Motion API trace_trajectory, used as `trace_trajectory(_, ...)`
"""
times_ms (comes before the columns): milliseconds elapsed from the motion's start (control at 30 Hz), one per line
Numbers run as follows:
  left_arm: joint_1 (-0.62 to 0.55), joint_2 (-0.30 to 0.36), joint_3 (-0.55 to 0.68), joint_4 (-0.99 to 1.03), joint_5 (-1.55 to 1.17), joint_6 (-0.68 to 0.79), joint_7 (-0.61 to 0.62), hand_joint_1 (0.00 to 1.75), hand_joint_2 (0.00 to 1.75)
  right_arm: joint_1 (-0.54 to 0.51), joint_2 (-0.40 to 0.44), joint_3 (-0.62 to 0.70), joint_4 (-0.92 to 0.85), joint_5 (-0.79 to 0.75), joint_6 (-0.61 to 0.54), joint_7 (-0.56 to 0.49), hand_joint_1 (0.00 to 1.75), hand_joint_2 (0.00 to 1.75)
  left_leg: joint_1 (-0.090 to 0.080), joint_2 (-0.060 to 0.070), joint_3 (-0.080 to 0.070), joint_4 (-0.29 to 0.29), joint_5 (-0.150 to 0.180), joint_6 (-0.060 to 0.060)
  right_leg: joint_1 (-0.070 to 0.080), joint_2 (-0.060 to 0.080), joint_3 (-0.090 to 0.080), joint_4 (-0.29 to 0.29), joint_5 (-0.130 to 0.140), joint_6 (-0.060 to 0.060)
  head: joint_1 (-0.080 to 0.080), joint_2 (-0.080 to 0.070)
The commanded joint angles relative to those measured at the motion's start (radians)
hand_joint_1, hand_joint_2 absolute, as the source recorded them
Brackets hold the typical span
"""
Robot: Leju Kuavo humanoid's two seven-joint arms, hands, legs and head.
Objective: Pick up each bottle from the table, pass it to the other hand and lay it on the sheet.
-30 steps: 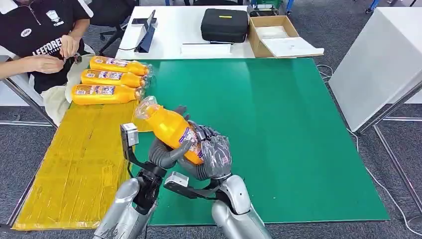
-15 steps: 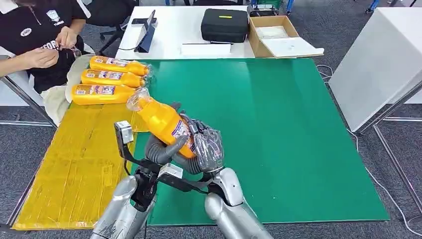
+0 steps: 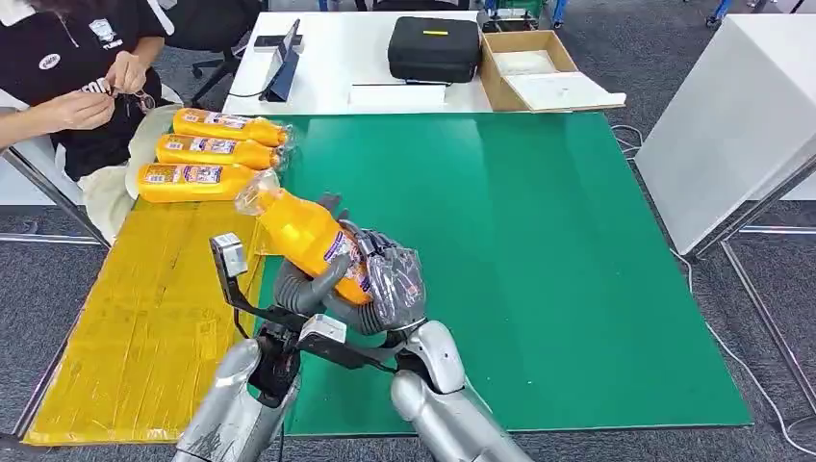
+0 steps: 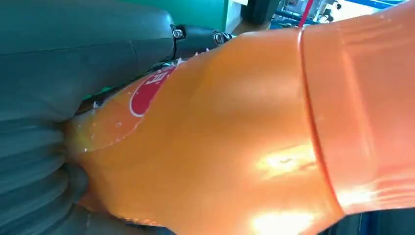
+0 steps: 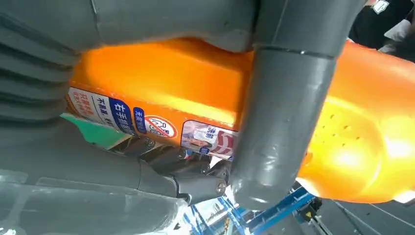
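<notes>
1. Orange bottle (image 3: pixel 306 243) is held off the surface, above the left edge of the green mat (image 3: pixel 539 250), just right of the yellow sheet (image 3: pixel 154 308). It is tilted, with the clear-wrapped cap end pointing far-left and up and the base end near-right and down.
2. Left hand (image 3: pixel 306 289): grey thumb and fingers curl up around the lower body of the bottle from the near-left side. In the left wrist view the bottle (image 4: pixel 254 137) lies against the ribbed cover and thumb (image 4: pixel 88 54). Fingers closed on the bottle.
3. Right hand (image 3: pixel 390 289): wrapped in clear film, pressed to the bottle's base end from the right. In the right wrist view a thick grey thumb (image 5: pixel 288 107) crosses over the labelled part of the bottle (image 5: pixel 161 88), with darker fingers on the other side. Also gripping the bottle, so both hands hold it at once.
4. Three more orange bottles (image 3: pixel 197 181) lie side by side at the far end of the yellow sheet, caps pointing right, parallel, close to one another.
5. A person (image 3: pixel 72 67) in a dark shirt sits at far left beyond the sheet, both hands raised and together at chest level.
6. Behind the mat, a white table (image 3: pixel 327 58) carries a black case (image 3: pixel 434 46), an open cardboard box (image 3: pixel 534 67) and a dark tablet stand (image 3: pixel 284 63).
</notes>
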Motion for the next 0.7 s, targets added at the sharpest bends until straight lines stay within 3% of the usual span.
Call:
trace_trajectory(33, -0.061, 0.010, -0.004, 0.059, 0.014, -0.014, 0.005, 1.75, 1.75, -0.055, -0.009, 0.047, 0.078, 0.010, -0.042, 0.014, 1.75, 1.75, 0.002, -0.002, 0.003, 0.000, -0.001, -0.005, 0.002, -0.004, 0.004, 0.000, -0.002, -0.003, 0.000, 0.000)
trace_trajectory(700, -0.045, 0.010, 0.018, 0.034, 0.026, -0.009, -0.005, 1.75, 1.75, -0.054, -0.009, 0.042, 0.067, 0.029, -0.042, 0.022, 1.75, 1.75, 0.002, -0.001, 0.006, -0.001, -0.002, -0.005, 0.002, -0.003, 0.007, -0.001, -0.002, -0.003, 0.000, 0.000)
